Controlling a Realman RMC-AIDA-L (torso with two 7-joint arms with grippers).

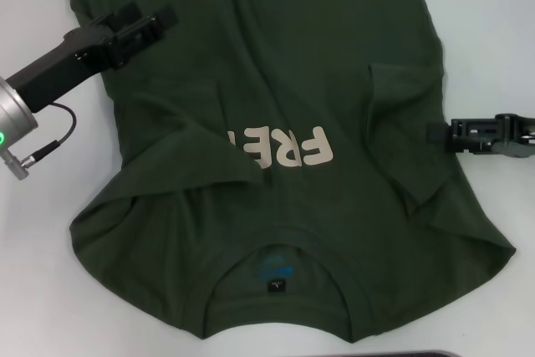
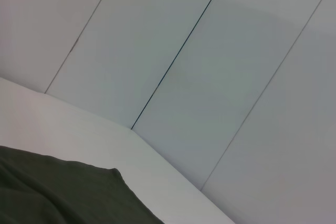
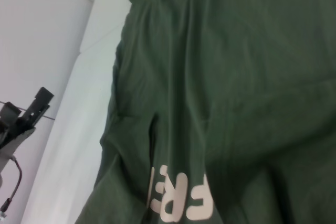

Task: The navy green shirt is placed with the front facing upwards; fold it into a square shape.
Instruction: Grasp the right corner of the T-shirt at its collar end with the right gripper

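Right now the big dark olive-green soft cotton T-shirt [image 1: 276, 148] lies spread out on the flat white table [image 1: 50, 290]. Its front faces up. Its collar [image 1: 276, 277] is on the side close to the robot, and its bottom end goes off the far edge of the head view. Inside the collar you can see a blue print and a small black tag [image 1: 277, 287]. Cream block letters [image 1: 288, 146] run across the chest and look upside down from the robot's head. Both sleeves are folded in over the body. The left sleeve [image 1: 188, 152] lies across the chest and hides part of the letters, so only "FRE" shows. The right sleeve [image 1: 405, 123] makes a flap on the other side of the letters.

The left gripper [image 1: 155, 22] is black and sits over the left edge of the shirt, far from the collar. Its fingers are wide apart, and they do not touch the cloth. The right gripper [image 1: 439, 133] is black too. It is at the right edge of the shirt, just beside the folded right sleeve. I cannot tell if its fingers are spread or pressed together.

From the left wrist view you see a corner of the shirt on the table, with a pale panelled wall [image 2: 210, 77] behind it.
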